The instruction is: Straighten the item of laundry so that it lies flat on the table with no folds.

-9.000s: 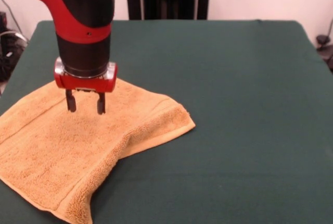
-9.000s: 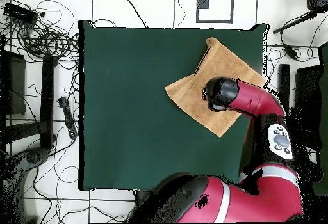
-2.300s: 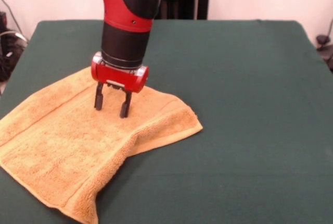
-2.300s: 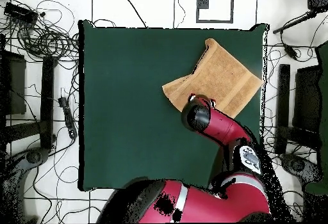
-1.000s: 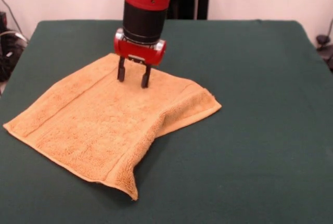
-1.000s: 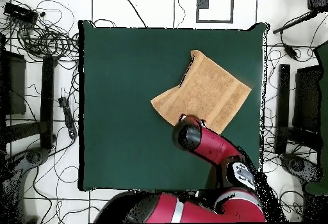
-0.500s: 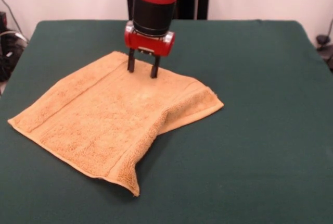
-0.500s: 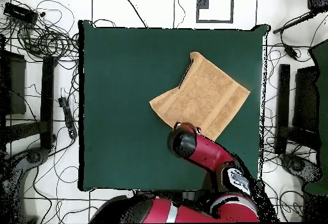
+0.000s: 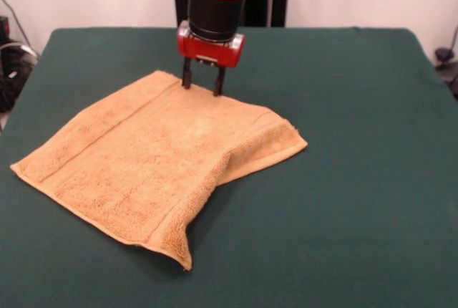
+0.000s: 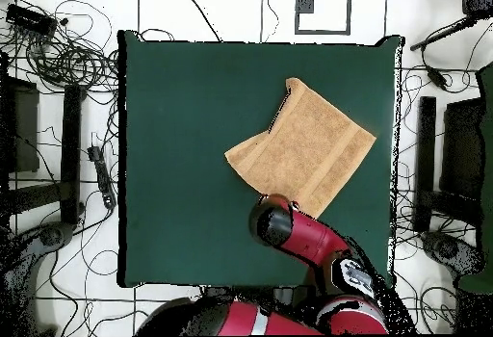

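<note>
Item: towel [image 9: 143,165], golden-orange terry cloth. Position: left half of the counter [image 9: 343,179] in the front view, set cornerwise to the counter's edges, resting wholly on the dark green cover. Nearest point: a corner at the front, curled up off the cover with its thick edge turned toward the camera. From that corner a raised fold runs back and right across the cloth; the portion to the right of the fold is doubled, ending in a blunt rounded corner that points right. Portion to the left of the fold: a single layer lying flat, with a flat woven band running along the fold and a second band near the far-left edge. Leftmost corner lies close to the counter's left edge. In the overhead view the towel [image 10: 303,150] sits right of the counter's [image 10: 183,141] centre, well inside all four edges.

Item: pincer [image 9: 203,85], black fingers under a red collar on a black and red arm. Position: over the towel's far edge, fingertips at or just above the cloth; contact cannot be told. State: fingers spread almost fully with a clear gap between them, nothing held.

Beyond: bare green cover to the far edge.
</note>
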